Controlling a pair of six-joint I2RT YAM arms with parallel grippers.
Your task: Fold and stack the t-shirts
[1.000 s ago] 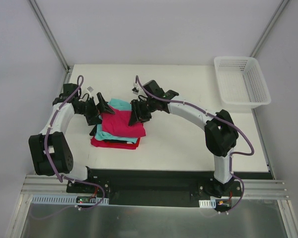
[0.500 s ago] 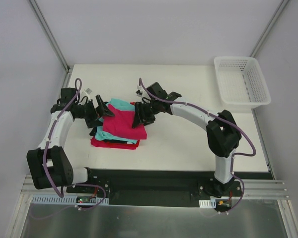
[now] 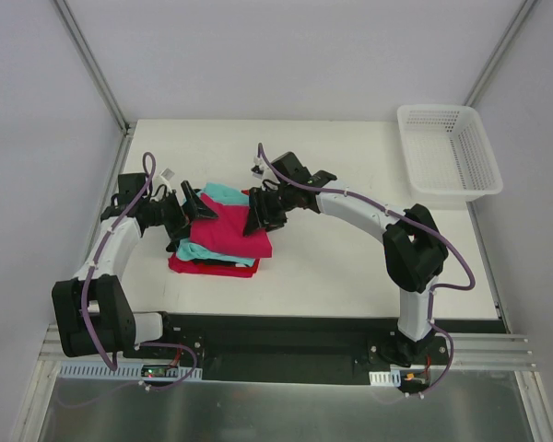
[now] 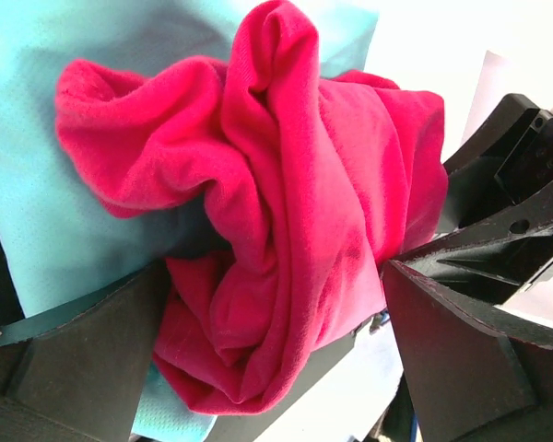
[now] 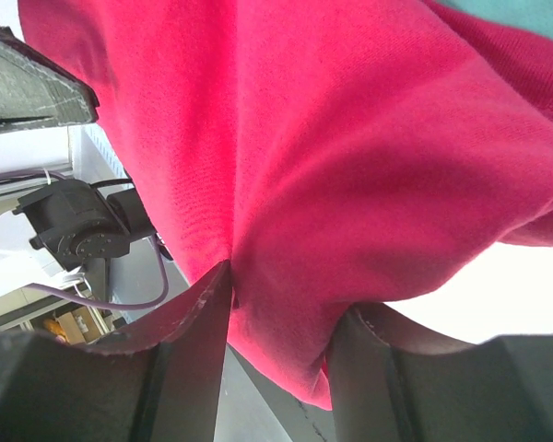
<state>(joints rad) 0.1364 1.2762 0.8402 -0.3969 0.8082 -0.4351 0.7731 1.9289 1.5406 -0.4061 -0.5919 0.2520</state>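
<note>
- Magenta and bunched, the top t-shirt (image 3: 230, 232) is lying on the stack, over the teal t-shirt (image 3: 223, 192) and the red t-shirt (image 3: 190, 267).
- Standing wide apart, the left gripper (image 3: 194, 206) is flanking its left edge.
- At its right edge the right gripper (image 3: 257, 216) is straddling cloth, jaws partly apart; I cannot tell whether it is gripping.

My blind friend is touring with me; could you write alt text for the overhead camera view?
A stack of t-shirts, magenta-pink shirt on top, sits on a white table between the left tool and right tool of two robot arms. A white mesh basket stands at the far right corner.
</note>
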